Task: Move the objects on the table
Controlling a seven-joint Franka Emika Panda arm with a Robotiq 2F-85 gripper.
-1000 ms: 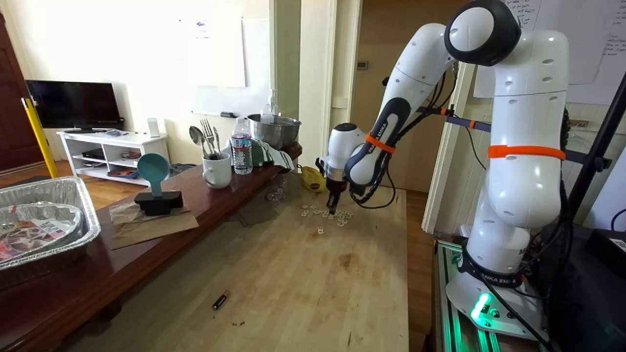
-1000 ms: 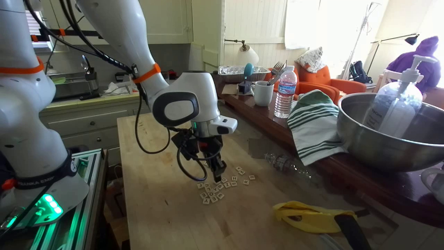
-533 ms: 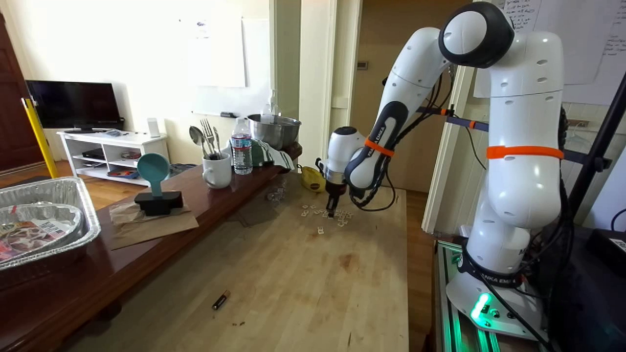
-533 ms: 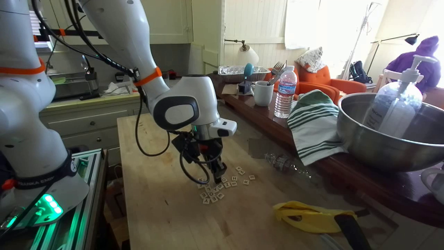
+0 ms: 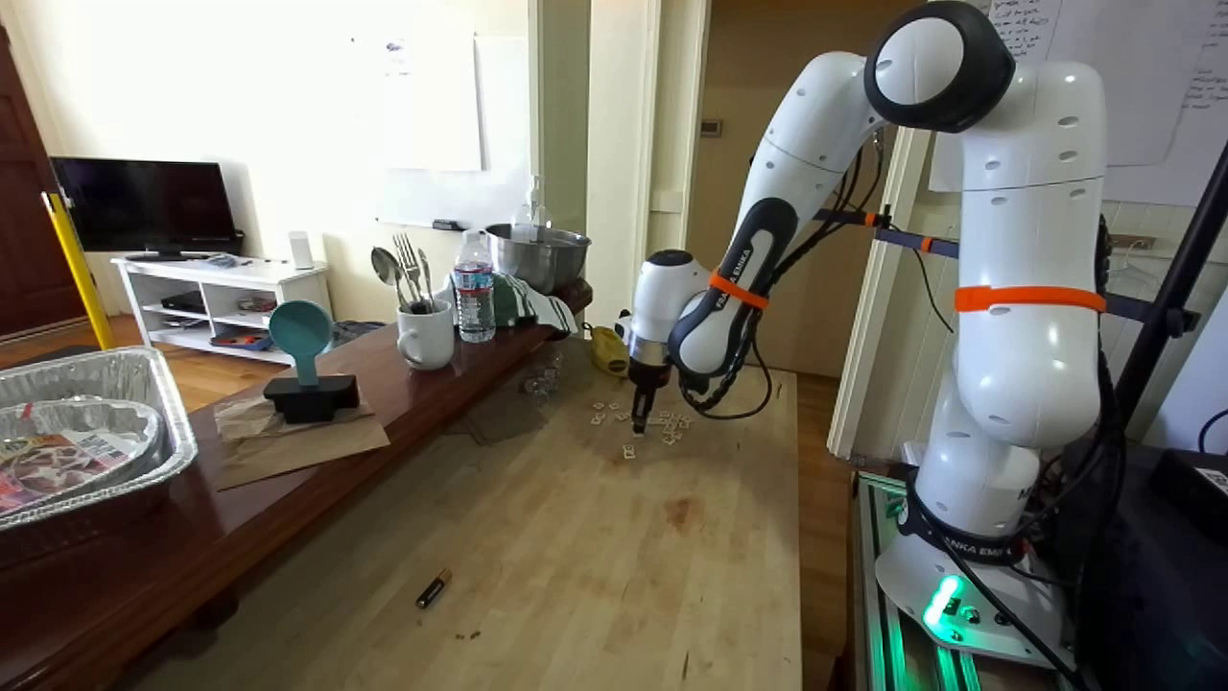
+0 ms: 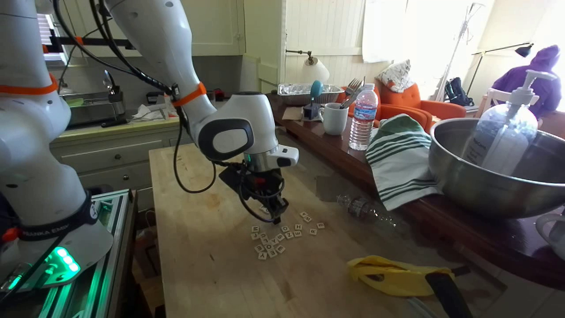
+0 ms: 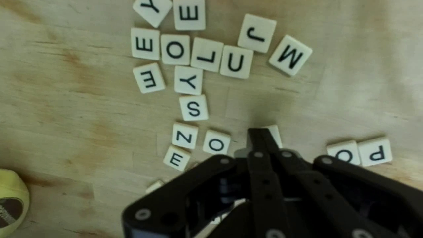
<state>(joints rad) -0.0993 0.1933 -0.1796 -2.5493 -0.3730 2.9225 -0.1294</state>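
The table [image 5: 576,537] has a light wood-grain top. Several cream letter tiles [image 6: 269,246] lie loosely clustered on it; they fill the wrist view [image 7: 175,49]. Separate O and P tiles [image 7: 375,151] lie to the right there. My gripper [image 7: 261,132] is shut, its fingertips together and pointing down. A tile [image 7: 275,135] shows partly behind the fingertips, its letter hidden; I cannot tell whether the tips touch it. In both exterior views the gripper [image 5: 640,424] is low over the table, at the cluster's edge; it also shows here [image 6: 276,217].
A battery [image 5: 434,588] lies on the table. A yellow item [image 6: 393,276] and a clear plastic bottle [image 6: 359,207] lie near the tiles. A raised dark wood counter [image 5: 230,518] borders the table, with a mug [image 5: 425,336], water bottle [image 5: 475,293] and steel bowl [image 6: 499,190].
My gripper has moved a short way off the tile cluster, toward the separate O and P tiles. Tiles it covered earlier now show. The gripper stays low over the table.
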